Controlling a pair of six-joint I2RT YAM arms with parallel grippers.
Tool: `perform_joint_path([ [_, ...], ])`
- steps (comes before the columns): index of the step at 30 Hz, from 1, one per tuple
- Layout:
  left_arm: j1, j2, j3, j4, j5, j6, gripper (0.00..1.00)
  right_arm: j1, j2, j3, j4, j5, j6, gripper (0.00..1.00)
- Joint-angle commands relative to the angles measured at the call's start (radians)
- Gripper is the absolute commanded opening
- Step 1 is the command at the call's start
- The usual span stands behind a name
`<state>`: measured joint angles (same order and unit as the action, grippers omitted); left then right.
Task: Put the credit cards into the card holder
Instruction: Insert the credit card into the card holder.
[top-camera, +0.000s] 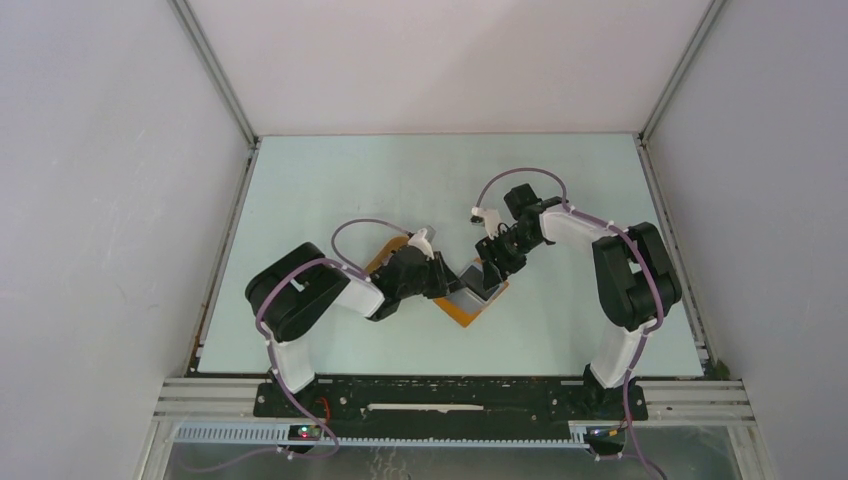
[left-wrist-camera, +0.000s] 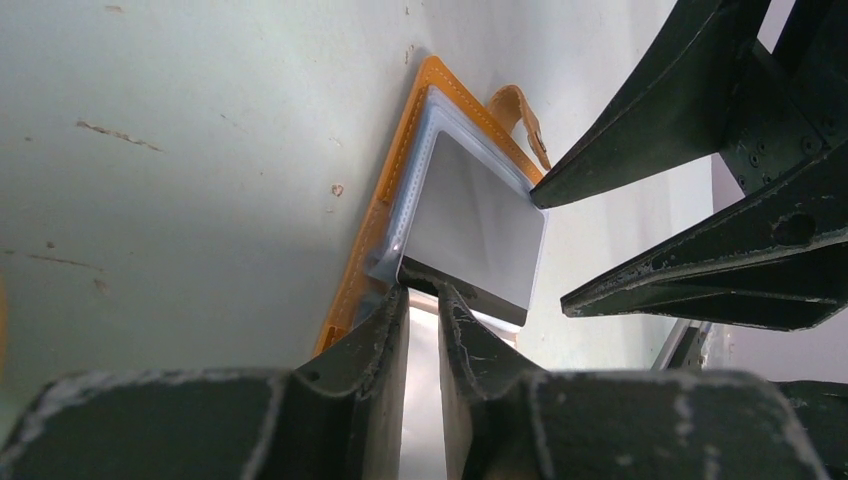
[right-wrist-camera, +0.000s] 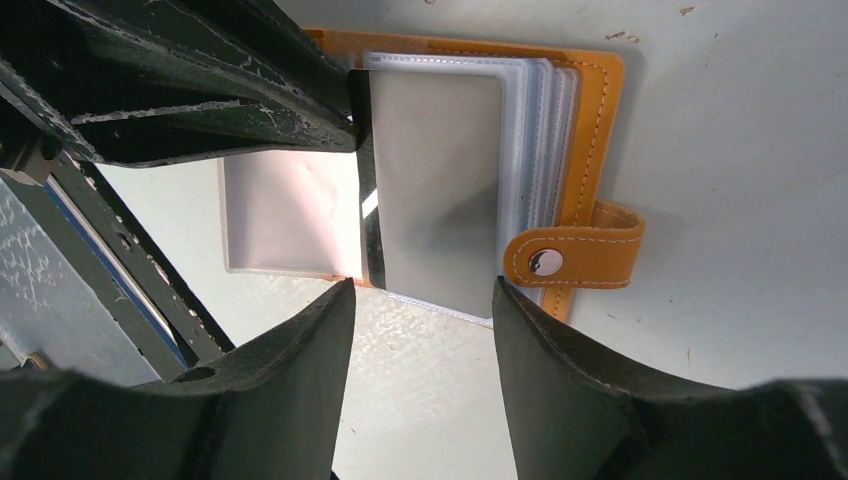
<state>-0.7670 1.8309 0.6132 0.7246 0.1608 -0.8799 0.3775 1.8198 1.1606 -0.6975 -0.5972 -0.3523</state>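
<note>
While wallet (right-wrist-camera: 590, 110) lies open at centre of overhead view, one card (right-wrist-camera: 435, 180) sits inside clear sleeve (right-wrist-camera: 540, 130). Jaws of left gripper (left-wrist-camera: 425, 300) nearly closed on pale sheet (right-wrist-camera: 290, 215) beside it, possibly second card. Jaws of right gripper (right-wrist-camera: 420, 300) open, empty, above wallet. Further cards not in view.

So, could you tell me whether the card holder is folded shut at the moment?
No, the card holder lies open, with its clear sleeves fanned out and exposed in the right wrist view.
</note>
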Motion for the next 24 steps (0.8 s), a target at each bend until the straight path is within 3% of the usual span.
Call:
perform_joint_path([
  [1, 0.011, 0.021, 0.02, -0.096, -0.037, 0.062, 0.22, -0.009, 0.008, 0.031, 0.0, 0.018, 0.016, 0.62],
  [14, 0.012, 0.016, 0.026, -0.105, -0.035, 0.068, 0.22, -0.013, 0.048, 0.059, -0.054, -0.076, 0.03, 0.61],
  [24, 0.011, 0.02, 0.026, -0.105, -0.032, 0.07, 0.22, -0.017, 0.017, 0.045, -0.014, 0.036, 0.038, 0.64],
])
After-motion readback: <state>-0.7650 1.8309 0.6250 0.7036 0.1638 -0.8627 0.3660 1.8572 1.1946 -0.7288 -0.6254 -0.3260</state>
